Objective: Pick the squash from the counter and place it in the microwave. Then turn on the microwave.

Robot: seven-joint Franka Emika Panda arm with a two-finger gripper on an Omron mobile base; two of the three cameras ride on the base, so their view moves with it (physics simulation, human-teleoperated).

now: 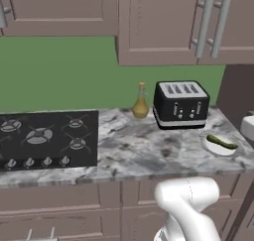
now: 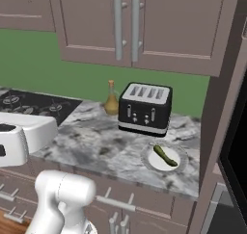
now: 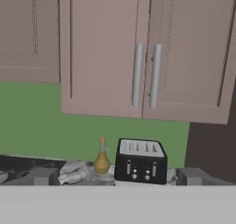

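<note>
I'm seeing a counter [image 1: 144, 150] of polished grey-white marbled stone. The toaster [image 1: 180, 104] looks glossy black with a brushed metal top. The bottle [image 1: 141, 102] reads as amber glass. The squash [image 2: 165, 155] has smooth dark-green skin on a glazed white plate [image 2: 153, 163]. Cabinet handles [image 2: 126, 27] look satin metal.

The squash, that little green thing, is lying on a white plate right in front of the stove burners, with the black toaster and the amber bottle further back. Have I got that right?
Not quite. The squash does lie on the white plate, but the plate sits in front of the black toaster, at the counter's far end from the stove burners. The amber bottle stands beside the toaster. The left base view shows this.
</note>
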